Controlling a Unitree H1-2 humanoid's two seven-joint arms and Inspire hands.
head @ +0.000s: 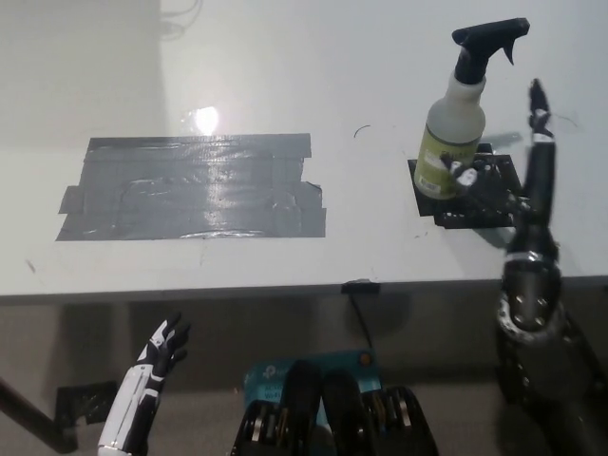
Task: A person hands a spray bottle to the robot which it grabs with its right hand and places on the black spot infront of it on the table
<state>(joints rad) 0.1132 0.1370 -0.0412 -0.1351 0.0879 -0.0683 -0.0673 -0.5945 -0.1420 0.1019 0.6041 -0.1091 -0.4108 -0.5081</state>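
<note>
The spray bottle [454,133], pale with a yellow-green label and a black trigger head, stands leaning slightly right on the black spot [425,193] at the right of the white table [285,76]. My black right hand [513,185] is open just right of the bottle, one finger pointing up and the others spread low beside its base. It covers part of the spot. Whether those fingers still touch the bottle I cannot tell. My white left hand [160,350] rests open below the table's front edge at the lower left.
A wide patch of grey tape [190,185] is stuck on the table's left half. A small black clip [360,285] sits on the front edge. A blue box [285,372] lies under the table.
</note>
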